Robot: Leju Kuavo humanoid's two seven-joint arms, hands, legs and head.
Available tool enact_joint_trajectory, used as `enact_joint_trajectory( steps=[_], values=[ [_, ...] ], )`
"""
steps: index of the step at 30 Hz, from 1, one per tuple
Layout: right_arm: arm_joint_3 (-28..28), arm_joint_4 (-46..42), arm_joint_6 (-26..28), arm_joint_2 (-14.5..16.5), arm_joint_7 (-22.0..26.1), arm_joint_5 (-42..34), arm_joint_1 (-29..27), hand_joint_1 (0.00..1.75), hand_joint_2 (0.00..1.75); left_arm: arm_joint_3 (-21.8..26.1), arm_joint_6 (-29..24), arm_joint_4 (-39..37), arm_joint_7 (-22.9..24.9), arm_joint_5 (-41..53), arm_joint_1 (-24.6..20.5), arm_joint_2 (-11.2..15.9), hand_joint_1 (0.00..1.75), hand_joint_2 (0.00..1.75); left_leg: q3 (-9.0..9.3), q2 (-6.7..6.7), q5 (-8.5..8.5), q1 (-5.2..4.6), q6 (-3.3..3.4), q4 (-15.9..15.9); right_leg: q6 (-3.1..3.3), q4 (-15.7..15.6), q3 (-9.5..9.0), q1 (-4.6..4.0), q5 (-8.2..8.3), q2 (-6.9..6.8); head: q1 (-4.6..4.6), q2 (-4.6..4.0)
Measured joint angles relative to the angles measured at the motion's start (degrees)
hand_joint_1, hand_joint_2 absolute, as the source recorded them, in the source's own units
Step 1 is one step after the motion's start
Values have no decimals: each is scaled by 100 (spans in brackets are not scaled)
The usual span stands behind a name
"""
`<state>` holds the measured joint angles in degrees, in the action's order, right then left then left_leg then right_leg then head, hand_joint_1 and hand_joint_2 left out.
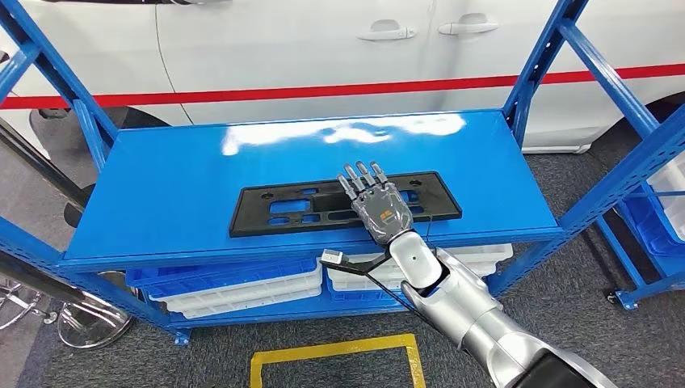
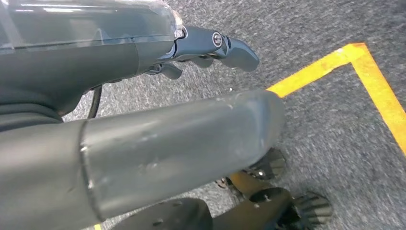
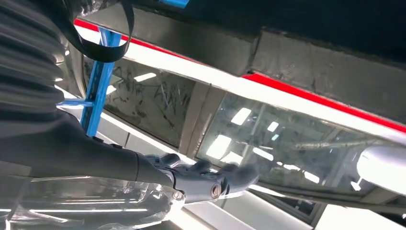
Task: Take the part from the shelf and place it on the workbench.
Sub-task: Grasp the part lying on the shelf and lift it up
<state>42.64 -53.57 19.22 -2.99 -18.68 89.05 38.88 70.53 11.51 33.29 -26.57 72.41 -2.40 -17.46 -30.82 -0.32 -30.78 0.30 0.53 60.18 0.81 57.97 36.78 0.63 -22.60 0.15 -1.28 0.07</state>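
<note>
While the right hand [image 1: 378, 204] lies flat over the black plastic part [image 1: 323, 208], fingers straight and spread and holding nothing, the step in hand looks like getting a first grip. The part is a long, thin frame with cut-outs, lying flat on the top board of the blue shelf [image 1: 178, 186], close to the front edge and slightly skewed. The hand covers its right-of-middle stretch; whether the palm is pressing on it or just above cannot be told from here.

A flat plate like this offers little to pinch from above. A sound way would be to draw it toward the front edge until one long side overhangs, then close thumb below and fingers above. Gripping nearer the middle of its length should keep it from tipping or swinging once lifted. The cut-outs could also take a fingertip.

The left hand [image 2: 206, 48] hangs beside the body over grey carpet with yellow floor tape [image 2: 364, 81], fingers loosely extended, holding nothing.
</note>
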Motion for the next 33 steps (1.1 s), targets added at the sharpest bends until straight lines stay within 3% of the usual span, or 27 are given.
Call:
enact_joint_trajectory(
  steps=[3, 4, 5, 7, 9, 10, 14, 16, 18, 19, 20, 21, 22, 24, 25, 28, 30, 33],
  values=[
    [1, -9, -28, -1, -1, 0, -9, 0, 175, 0, -32, -3, -7, 9, -3, 11, 0, 0, -577, 2, -419, 31, -61, 1064, 50, -7, -48, 3, -36, -18, 2, -1],
    [2, -9, -37, -1, -1, 0, -19, 0, 175, 0, -36, -5, -8, 11, 3, 16, 0, 0, -746, 3, -443, 39, -77, 1310, 53, 4, -52, 2, -50, -18, 2, -1],
    [2, -9, -43, -2, -1, 0, -26, 0, 175, 0, -41, -7, -8, 11, 9, 22, 0, 0, -810, 4, -346, 46, -87, 1330, 50, 20, -56, 4, -64, -15, 2, -1],
    [2, -9, -44, -2, -1, 0, -32, 0, 175, 0, -50, -9, -12, 11, 8, 39, 0, 0, -609, 9, 107, 63, -90, 722, 22, 68, -71, 12, -105, -6, 2, -1],
    [2, -9, -43, -3, -1, 0, -29, 0, 175, 0, -58, -10, -17, 11, -4, 49, 0, 0, -341, 8, 403, 55, -58, 62, -27, 117, -73, -4, -139, 4, 2, -1],
    [3, -9, -43, -4, 0, 0, -28, 0, 175, 1, -63, -11, -19, 11, -8, 51, 0, 0, -284, 4, 439, 46, -30, -83, -56, 126, -69, -15, -142, 8, 2, -1],
    [4, -9, -77, -7, 48, 0, -22, 0, 175, 6, -99, -12, -22, 10, -8, 63, 0, 0, -269, -5, 494, 43, 136, -157, -180, 186, -39, -2, -190, 9, 1, -1],
    [4, -9, -105, -8, 85, 0, -23, 0, 175, 7, -111, -12, -23, 10, -21, 68, 0, 0, -267, 1, 526, 54, 202, -184, -221, 655, 164, 14, -489, 2, 1, -1],
    [4, -8, -125, -10, 99, 0, -41, 0, 175, 7, -115, -12, -23, 11, -26, 73, 0, 0, -282, 4, 531, 42, 223, -183, -244, 1399, 507, 14, -839, 0, 1, 0],
    [5, -7, -134, -10, 102, 0, -54, 0, 175, 8, -115, -12, -23, 10, -24, 76, 0, 0, -286, 3, 531, 33, 225, -182, -246, 1640, 619, 13, -900, 0, 1, 0],
    [5, -7, -141, -11, 102, 0, -63, 0, 175, 8, -115, -12, -23, 11, -23, 78, 0, 0, -287, 2, 531, 26, 225, -181, -238, 1679, 634, 12, -856, 0, 0, 0],
    [6, -7, -147, -11, 102, 0, -66, 0, 175, 9, -115, -12, -23, 11, -23, 80, 0, 0, -282, -1, 531, 19, 224, -180, -217, 1483, 527, 9, -709, 0, 0, 0],
    [7, -7, -149, -11, 102, 0, -62, 0, 175, 9, -115, -12, -23, 11, -25, 81, 0, 0, -272, -4, 529, 12, 221, -179, -181, 1098, 321, 1, -508, 0, -1, 0],
    [7, -7, -146, -10, 102, 0, -39, 2, 175, 9, -116, -13, -24, 11, -31, 79, 0, 0, -266, -8, 519, -10, 192, -174, -109, 356, -66, -36, -261, -6, 1, 0],
    [7, -7, -145, -10, 103, 0, -30, 43, 175, 9, -116, -13, -26, 10, -33, 79, 0, 0, -270, -8, 513, -14, 167, -171, -85, 163, -159, -58, -227, -8, 1, -1],
    [7, -7, -145, -7, 134, 0, -25, 172, 175, 10, -122, -14, -46, 7, -38, 84, 0, 0, -270, -3, 499, -8, 71, -182, -38, 51, -195, -62, -219, -12, 1, 0],
    [7, -7, -145, 4, 175, 0, -23, 175, 175, 11, -132, -14, -67, 0, -48, 91, 0, 0, -361, 1, 340, -11, 12, 33, 18, -26, -239, -21, -183, -22, 2, 0],
    [7, -7, -143, 23, 206, 0, -40, 175, 175, 10, -139, -14, -87, -9, -57, 95, 0, 0, -861, 2, -168, 14, -49, 1077, 60, -57, -257, -8, -177, -38, 2, -1]
  ],
)
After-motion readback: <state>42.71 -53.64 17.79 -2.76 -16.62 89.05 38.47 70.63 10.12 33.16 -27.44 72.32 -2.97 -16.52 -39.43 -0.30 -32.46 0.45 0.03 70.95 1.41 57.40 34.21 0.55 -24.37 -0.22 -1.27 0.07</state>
